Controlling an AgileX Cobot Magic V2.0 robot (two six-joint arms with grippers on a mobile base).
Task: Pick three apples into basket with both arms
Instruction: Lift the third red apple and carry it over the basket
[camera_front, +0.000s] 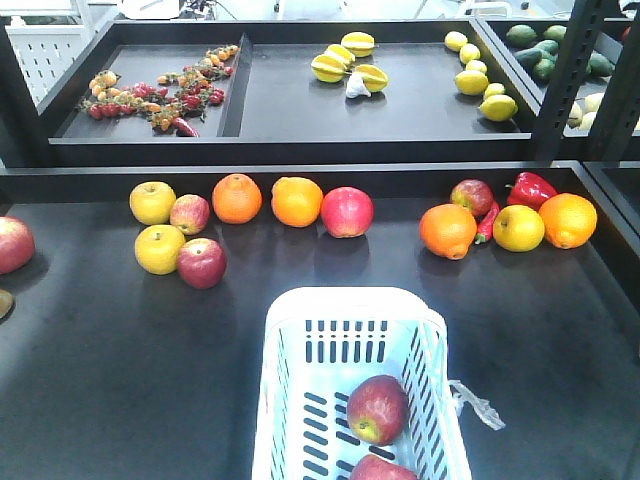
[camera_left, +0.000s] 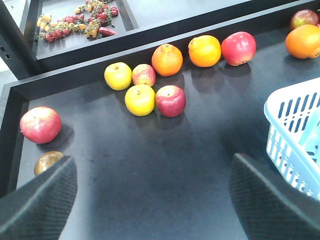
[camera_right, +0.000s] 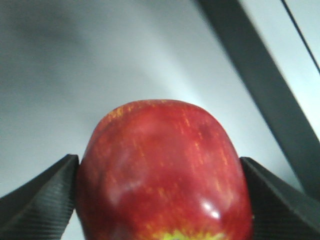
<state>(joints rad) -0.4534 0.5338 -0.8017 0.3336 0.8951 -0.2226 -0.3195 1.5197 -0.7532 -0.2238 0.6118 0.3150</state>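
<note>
Red yellow-streaked apple (camera_right: 162, 172), green near stem, clamped in right pincer (camera_right: 160, 200).

Looks like a shop's produce section: dark tiered display shelves (camera_front: 300, 120) with raised edges, loose oranges (camera_front: 297, 201), lemons (camera_front: 472, 82), peppers (camera_front: 532, 188) laid out in groups, plus a plastic shopping basket (camera_front: 300, 400).

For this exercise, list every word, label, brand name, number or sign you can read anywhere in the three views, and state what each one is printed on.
There are none to read.
The apples in the basket, the loose fruit on the shelf and the apple held in the right pincer carry no visible stickers or print.
The left pincer shows only textured black pads.
</note>
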